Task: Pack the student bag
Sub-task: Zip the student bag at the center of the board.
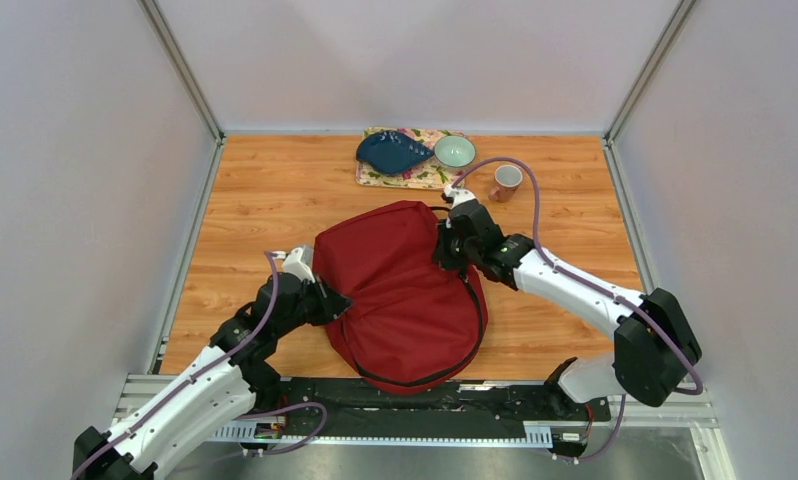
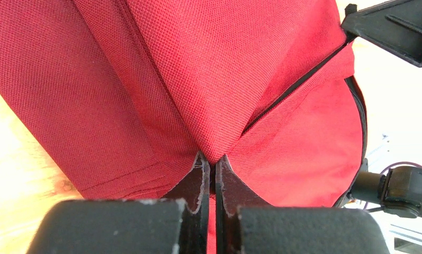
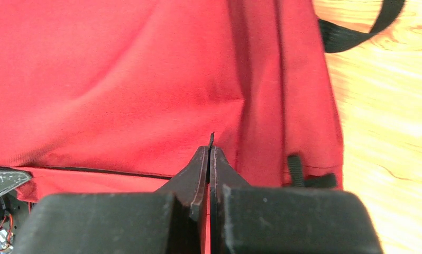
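Floral mat (image 1: 416, 178), bowl (image 1: 454, 151), mug (image 1: 506, 181), blue pouch (image 1: 392, 152)

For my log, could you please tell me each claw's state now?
Left claw: closed, pinching the student bag's fabric.
Right claw: closed on the student bag too.

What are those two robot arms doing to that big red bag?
Both arms are gripping the red student bag lying on the table. The left gripper is pinched shut on a fold of fabric at one side; the right gripper is shut at the opposite side, apparently on a thin black tab. A mug and bowl sit behind.
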Motion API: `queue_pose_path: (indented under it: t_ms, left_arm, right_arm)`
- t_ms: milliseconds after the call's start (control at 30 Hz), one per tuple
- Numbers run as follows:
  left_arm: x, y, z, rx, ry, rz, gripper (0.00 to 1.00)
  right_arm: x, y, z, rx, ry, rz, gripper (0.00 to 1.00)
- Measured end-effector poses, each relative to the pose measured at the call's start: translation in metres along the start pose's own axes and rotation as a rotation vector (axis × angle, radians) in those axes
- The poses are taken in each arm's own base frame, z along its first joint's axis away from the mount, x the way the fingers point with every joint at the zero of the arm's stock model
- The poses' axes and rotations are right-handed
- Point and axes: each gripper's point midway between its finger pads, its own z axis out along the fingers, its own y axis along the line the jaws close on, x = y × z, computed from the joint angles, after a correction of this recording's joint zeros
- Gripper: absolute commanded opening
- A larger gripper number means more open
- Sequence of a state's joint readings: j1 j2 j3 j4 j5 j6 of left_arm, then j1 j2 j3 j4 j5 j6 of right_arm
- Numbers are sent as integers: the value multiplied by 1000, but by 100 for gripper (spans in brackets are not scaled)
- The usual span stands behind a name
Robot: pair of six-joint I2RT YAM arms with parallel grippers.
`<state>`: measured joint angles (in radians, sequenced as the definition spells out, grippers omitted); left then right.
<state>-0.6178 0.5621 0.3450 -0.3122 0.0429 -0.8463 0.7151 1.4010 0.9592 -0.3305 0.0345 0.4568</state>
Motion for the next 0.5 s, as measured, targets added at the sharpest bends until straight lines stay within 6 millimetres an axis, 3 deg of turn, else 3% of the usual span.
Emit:
queue_pose_path:
  t_ms: [200, 500]
  left_arm:
    - [0, 1, -3, -6, -3, 12, 0]
    - [-3, 1, -6, -11, -6, 32, 0]
  right_arm:
    - [-2, -18, -7, 25, -16, 27, 0]
    - [9, -23, -12, 16, -7, 33, 0]
